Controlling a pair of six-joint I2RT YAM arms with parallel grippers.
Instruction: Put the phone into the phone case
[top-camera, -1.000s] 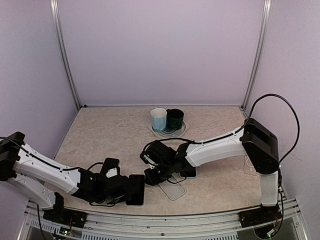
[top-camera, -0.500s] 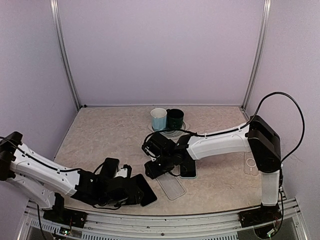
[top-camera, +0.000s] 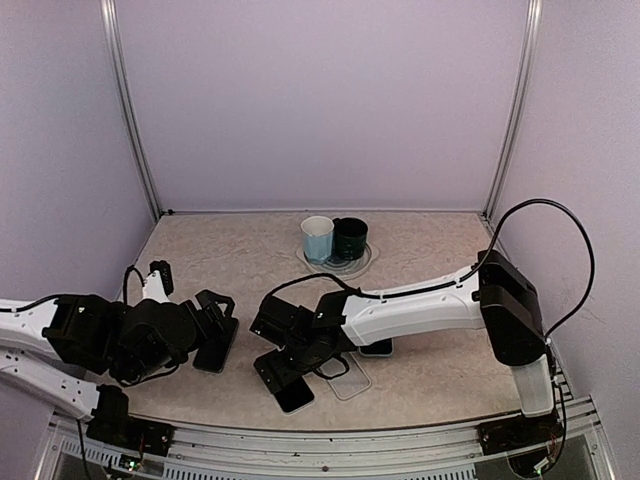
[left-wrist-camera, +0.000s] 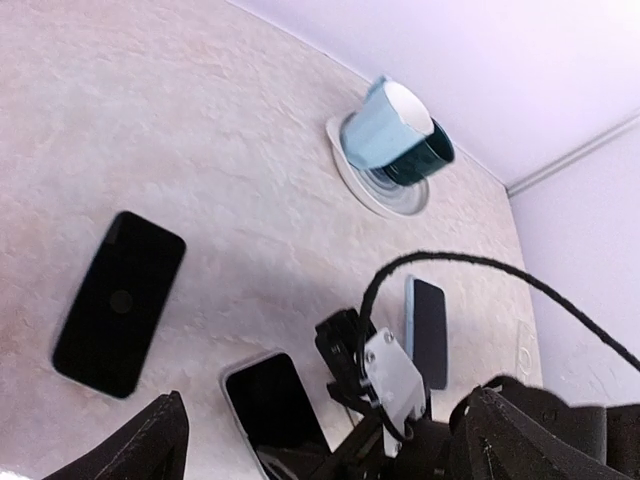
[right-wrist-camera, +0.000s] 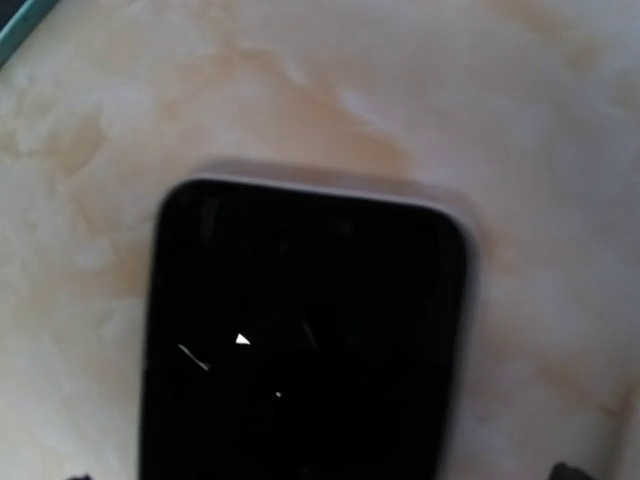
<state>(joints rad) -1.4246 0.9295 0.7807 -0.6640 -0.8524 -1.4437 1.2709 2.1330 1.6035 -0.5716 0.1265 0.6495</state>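
At the near edge of the worktop, the phone now lies flat and free, no longer in the grip of the left pincer. That pincer has let go and pulled back to the left. In its wrist view its fingers stand wide apart with nothing between them. For the task this reads as a handover by way of the worktop. The phone is set down just to the left of the clear phone case and is not yet inside it, so the fitting itself is still to do.

The right pincer has moved only a little and hangs close above the phone, with the forearm stretched low and leftward from its base. The right wrist view is filled by the dark screen with its pale rim. Only slivers of its fingers show at the bottom corners there, far apart, so I judge it spread and holding nothing.

Further back, a black slab lies by the retreated left arm; whether it is a phone or a case I cannot tell. Another dark handset lies beyond the case. Farthest, a pale-blue cup and a dark cup stand together.
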